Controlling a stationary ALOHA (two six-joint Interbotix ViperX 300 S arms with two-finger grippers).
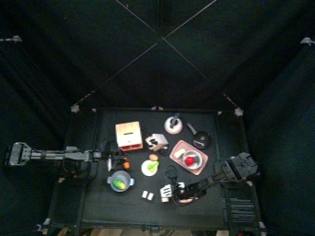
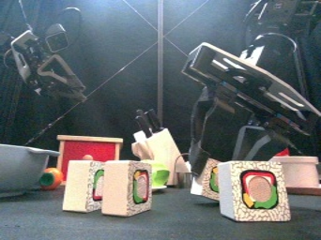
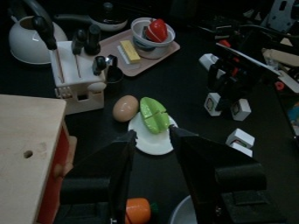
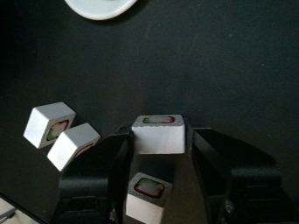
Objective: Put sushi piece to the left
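- The sushi piece point(image 4: 159, 133) you are after sits at the centre of the right wrist picture, a white block with a green-and-pink face, bracketed by the two jaws of your right hand point(image 4: 160, 149); the jaws hold it.
- A second sushi piece point(image 4: 147, 198) lies just beside it, lower in that frame, also between the jaws; two more pieces point(image 4: 65, 133) rest near each other at centre left.
- Your right hand is spread wide and has clamped the centre piece.
- Judged by its look, the piece is a small, light, rigid toy with smooth flat sides; pinch it across two opposite white walls, squarely, so it does not twist or slip.
- In the front picture, four pieces line the bottom edge, the right-hand pair point(image 2: 247, 190) under the right arm.
- Your left hand point(image 3: 152, 140) hangs spread to the left of a white plate point(image 3: 149, 143) bearing a green item, holding nothing.
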